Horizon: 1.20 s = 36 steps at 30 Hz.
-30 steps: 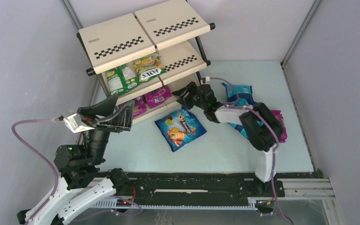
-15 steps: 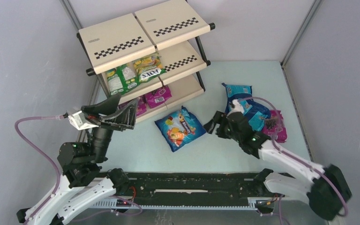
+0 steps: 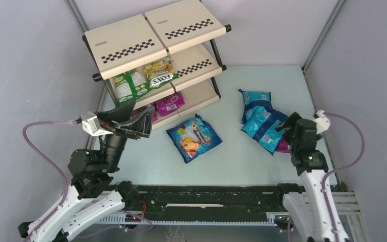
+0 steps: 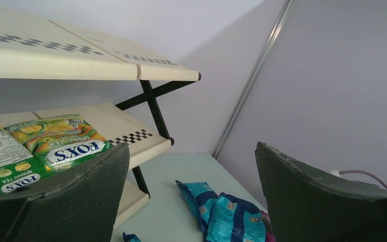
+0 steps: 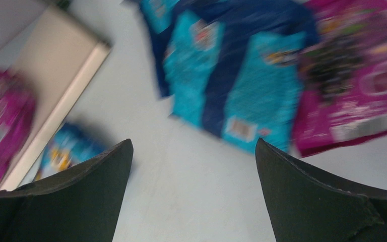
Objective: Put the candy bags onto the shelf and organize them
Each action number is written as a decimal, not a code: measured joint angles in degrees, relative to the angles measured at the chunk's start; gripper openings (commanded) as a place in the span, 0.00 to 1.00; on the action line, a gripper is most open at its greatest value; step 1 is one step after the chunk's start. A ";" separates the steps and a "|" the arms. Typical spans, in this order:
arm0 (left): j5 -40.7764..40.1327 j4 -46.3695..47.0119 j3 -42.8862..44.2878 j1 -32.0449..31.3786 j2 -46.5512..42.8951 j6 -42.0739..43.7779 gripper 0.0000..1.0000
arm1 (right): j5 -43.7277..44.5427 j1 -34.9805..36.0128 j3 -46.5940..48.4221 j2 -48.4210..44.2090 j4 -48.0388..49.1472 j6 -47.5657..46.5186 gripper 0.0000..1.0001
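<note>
Change came on the right side. A second ago your right tool (image 3: 288, 125) was reaching in at the low board of the shelf (image 3: 131, 45), close to the pink bags (image 3: 170, 103) lying there. Now it has swung all the way back and hangs over the teal bags (image 3: 259, 120) on the right of the tabletop (image 3: 232, 164). Its fingers have spread as wide as they go, and nothing is between them. I think that means a bag was just dropped off, so you are free to go for the next one.

Your left tool (image 3: 137, 118) has stayed up in the air near the left end of the shelf. It is wide open too and holds nothing.

Your candy bags (image 3: 142, 79) sit like this: green ones on the middle board, pink ones on the low board. Four bags are not yet on the shelf. The fruit bag (image 3: 194, 137) lies in the middle of the tabletop, the teal bags lie to the right, and one more pink bag (image 5: 352, 96) lies against them. So the job looks about half done.

The tabletop is pale blue-green, smooth and flat. Light grey walls (image 3: 30, 65) close it in on three sides, with metal posts (image 3: 323, 34) in the far corners. A black rail (image 3: 206, 199) runs along the near edge.
</note>
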 measured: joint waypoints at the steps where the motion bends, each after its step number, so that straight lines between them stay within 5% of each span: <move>1: 0.02 -0.02 -0.02 0.00 0.00 0.00 1.00 | -1.73 -5.27 0.68 1.60 -0.02 -0.24 1.00; 8: -0.02 0.02 -0.02 0.00 0.00 0.00 1.00 | -22.62 -41.40 -1.86 8.87 3.93 -0.63 1.00; 15: -0.22 0.02 -0.11 0.00 -0.42 0.02 1.00 | -47.82 -65.70 -16.55 11.13 16.06 2.51 1.00; 23: -0.46 0.09 -0.11 0.00 -0.74 0.02 1.00 | -62.62 -70.07 -19.56 22.99 29.90 3.93 1.00; 36: -1.29 0.11 -0.11 0.00 -0.79 0.04 1.00 | -63.47 -71.78 -21.42 27.34 36.74 5.53 0.97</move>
